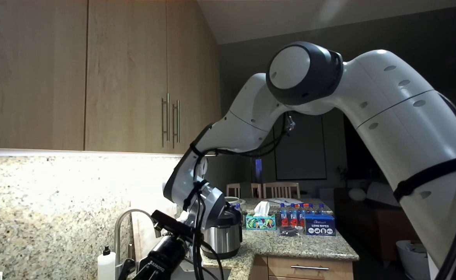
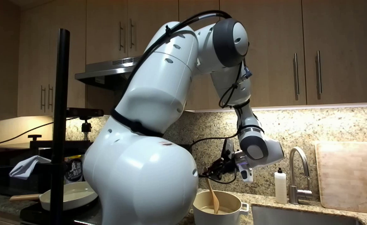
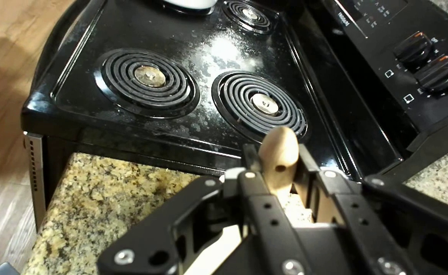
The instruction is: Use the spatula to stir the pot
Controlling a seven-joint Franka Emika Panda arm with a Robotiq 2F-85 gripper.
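Granite backsplash point(image 2: 289, 128), far; cream pot point(image 2: 215, 219), nearer; wooden spatula point(image 2: 215, 202) dipped inside, gripper point(image 3: 279, 156) closed on it: we should circle low, slowly.

Spatula point(image 2: 215, 203): wood, looks smooth. Pot point(image 2: 214, 220): smooth wall, low sheen. Gripper point(image 3: 279, 156): mostly matt, some bright metal. Arm point(image 2: 139, 181): glossy, smooth shell. Stove point(image 3: 199, 57): glossy top shows smudges. Counter point(image 3: 113, 198): polished-looking speckled stone. Tap point(image 2: 293, 190): satin metal. Board point(image 2: 352, 178): smooth wood. Cabinets point(image 2: 264, 56): wood-grained, matt.
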